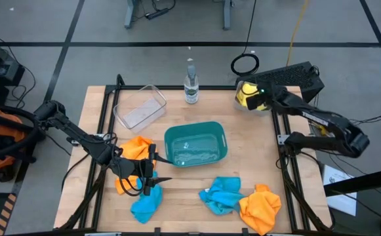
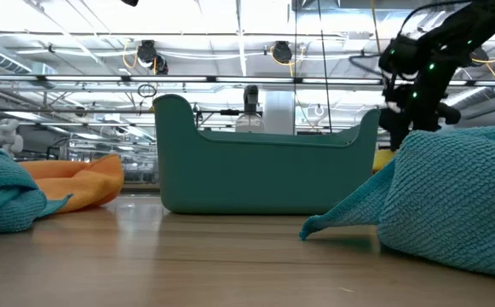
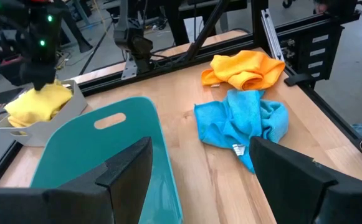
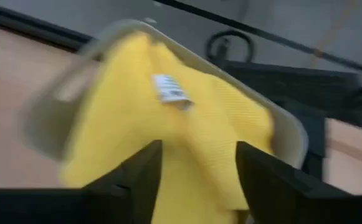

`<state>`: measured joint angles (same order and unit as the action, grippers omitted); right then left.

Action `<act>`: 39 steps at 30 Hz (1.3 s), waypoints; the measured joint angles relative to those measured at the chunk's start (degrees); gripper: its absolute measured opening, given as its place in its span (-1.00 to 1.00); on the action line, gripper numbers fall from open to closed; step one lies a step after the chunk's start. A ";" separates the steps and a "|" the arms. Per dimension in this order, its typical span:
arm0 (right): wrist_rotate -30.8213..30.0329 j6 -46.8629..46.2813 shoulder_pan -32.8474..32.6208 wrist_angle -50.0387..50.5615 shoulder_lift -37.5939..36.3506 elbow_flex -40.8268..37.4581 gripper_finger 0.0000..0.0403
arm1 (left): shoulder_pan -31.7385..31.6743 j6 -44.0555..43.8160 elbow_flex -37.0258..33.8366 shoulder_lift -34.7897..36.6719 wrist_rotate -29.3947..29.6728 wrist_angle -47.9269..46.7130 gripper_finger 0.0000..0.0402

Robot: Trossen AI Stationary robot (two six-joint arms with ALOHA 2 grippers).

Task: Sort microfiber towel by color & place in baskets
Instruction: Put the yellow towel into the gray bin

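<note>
My left gripper (image 1: 156, 169) (image 3: 199, 180) hovers open near the table's front left, between an orange towel (image 1: 134, 149) and a blue towel (image 1: 144, 204), beside the teal basket (image 1: 166, 141) (image 3: 100, 143). A second blue towel (image 1: 221, 195) (image 3: 243, 121) and orange towel (image 1: 261, 206) (image 3: 246, 68) lie crumpled at front right. My right gripper (image 1: 259, 98) (image 4: 196, 180) is open over the pale grey basket (image 4: 286, 124) at the far right, where a yellow towel (image 1: 246, 94) (image 4: 168, 137) lies heaped. The clear basket (image 1: 152, 88) stands at far left. My right gripper comes down from above with its open fingers (image 4: 131, 180) on either side of the yellow towel's heap in the pale grey basket. Whether the fingers touch the cloth cannot be told.
A clear bottle (image 1: 190, 85) stands at the far edge between the clear and pale grey baskets. Black frame rails run along the table's left and right sides. Bare wood lies in front of the teal basket (image 2: 264, 170) and between the towel piles.
</note>
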<state>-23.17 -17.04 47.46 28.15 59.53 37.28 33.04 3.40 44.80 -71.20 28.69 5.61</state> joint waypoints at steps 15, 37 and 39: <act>3.46 2.84 -6.63 -5.94 1.09 0.02 -0.55 | -0.02 0.11 0.00 0.00 0.00 0.08 0.35; 6.61 6.42 4.15 -17.19 25.70 0.16 -0.98 | -0.02 0.28 0.00 0.00 -0.87 -0.22 0.35; 7.00 6.25 4.17 -16.67 25.18 0.15 -0.97 | -0.02 0.02 0.00 0.00 -1.29 -0.18 0.35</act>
<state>-16.18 -10.79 51.64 11.48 84.71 37.43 33.01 3.42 44.80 -71.20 27.40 5.43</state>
